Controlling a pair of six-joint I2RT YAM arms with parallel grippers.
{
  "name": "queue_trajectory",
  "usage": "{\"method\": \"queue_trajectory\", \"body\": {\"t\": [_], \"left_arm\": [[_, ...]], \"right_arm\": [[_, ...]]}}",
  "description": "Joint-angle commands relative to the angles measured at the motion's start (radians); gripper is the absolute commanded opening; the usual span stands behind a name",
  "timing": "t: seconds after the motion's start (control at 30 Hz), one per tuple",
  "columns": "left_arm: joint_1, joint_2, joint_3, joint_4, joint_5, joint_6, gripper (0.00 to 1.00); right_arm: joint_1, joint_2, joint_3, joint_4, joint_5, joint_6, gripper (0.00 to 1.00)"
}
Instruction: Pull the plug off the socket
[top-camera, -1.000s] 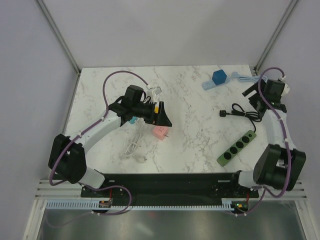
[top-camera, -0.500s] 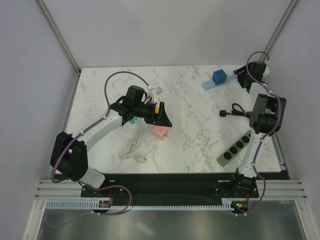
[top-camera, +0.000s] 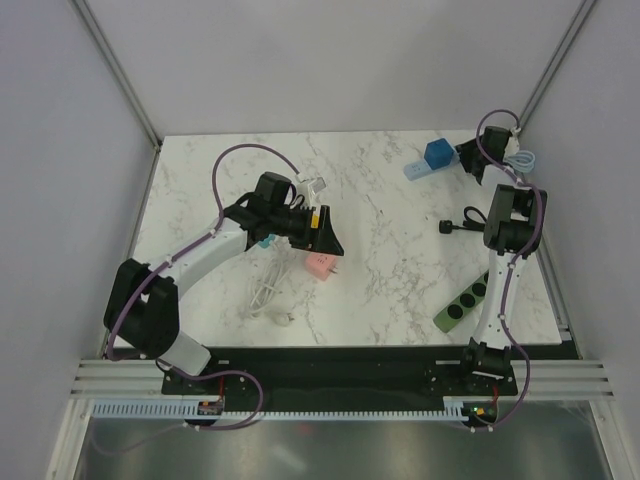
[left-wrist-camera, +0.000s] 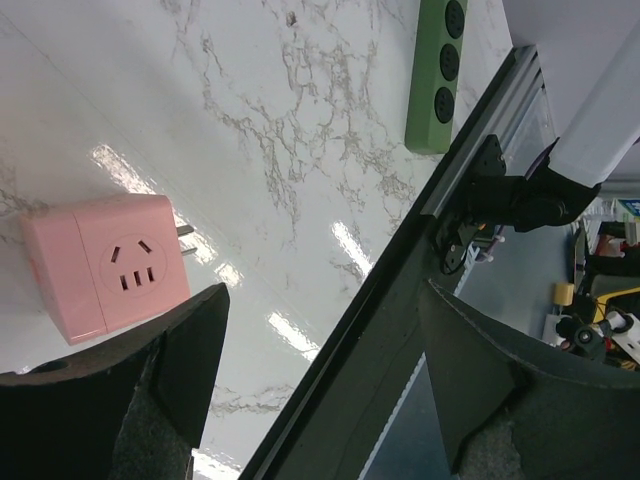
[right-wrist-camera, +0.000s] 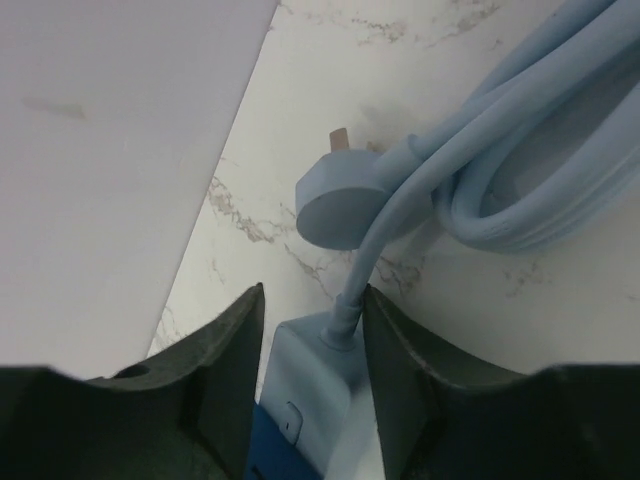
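A dark blue cube plug (top-camera: 437, 153) sits in a light blue socket strip (top-camera: 415, 168) at the back right of the table. My right gripper (top-camera: 468, 155) is at the strip's right end. In the right wrist view its jaws (right-wrist-camera: 312, 295) straddle that end of the socket strip (right-wrist-camera: 315, 375), with the fingers against both sides where the cable leaves. The plug (right-wrist-camera: 270, 455) shows just below. My left gripper (top-camera: 320, 232) hangs open and holds nothing, left of centre. Its wrist view shows it (left-wrist-camera: 322, 300) beside a pink cube adapter (left-wrist-camera: 105, 265).
The strip's light blue cable lies coiled (right-wrist-camera: 520, 190) with its own plug (right-wrist-camera: 340, 200) by the back wall. A green power strip (top-camera: 473, 295) and a black cable (top-camera: 480, 225) lie front right. A white cable (top-camera: 268, 295) lies near the pink adapter (top-camera: 321, 264).
My right arm swung from the table's right edge back to the light blue strip, and its jaws narrowed from wide open onto the strip's end. The left arm barely moved.
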Motion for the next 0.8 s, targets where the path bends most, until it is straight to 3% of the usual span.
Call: {"method": "queue_trajectory", "body": {"t": [0.0, 0.17, 0.27, 0.37, 0.53, 0.77], "left_arm": [[0.005, 0.004, 0.019, 0.005, -0.009, 0.052, 0.82], [0.005, 0.004, 0.019, 0.0, -0.026, 0.071, 0.82], [0.004, 0.01, 0.019, 0.0, -0.039, 0.077, 0.82], [0.004, 0.013, 0.017, -0.002, -0.049, 0.089, 0.81], [0.002, 0.004, 0.025, -0.002, -0.058, 0.104, 0.8], [-0.007, -0.041, 0.022, 0.018, -0.078, 0.131, 0.81]], "right_arm": [[-0.003, 0.049, 0.041, -0.031, 0.022, 0.023, 0.47], [-0.003, 0.075, 0.067, -0.034, -0.016, 0.012, 0.14], [-0.001, 0.028, 0.014, -0.019, -0.1, -0.017, 0.0], [0.0, -0.04, -0.076, 0.024, -0.156, -0.034, 0.0], [0.009, -0.262, -0.423, 0.114, -0.237, -0.057, 0.0], [0.034, -0.52, -0.755, 0.105, -0.315, -0.125, 0.0]]}}
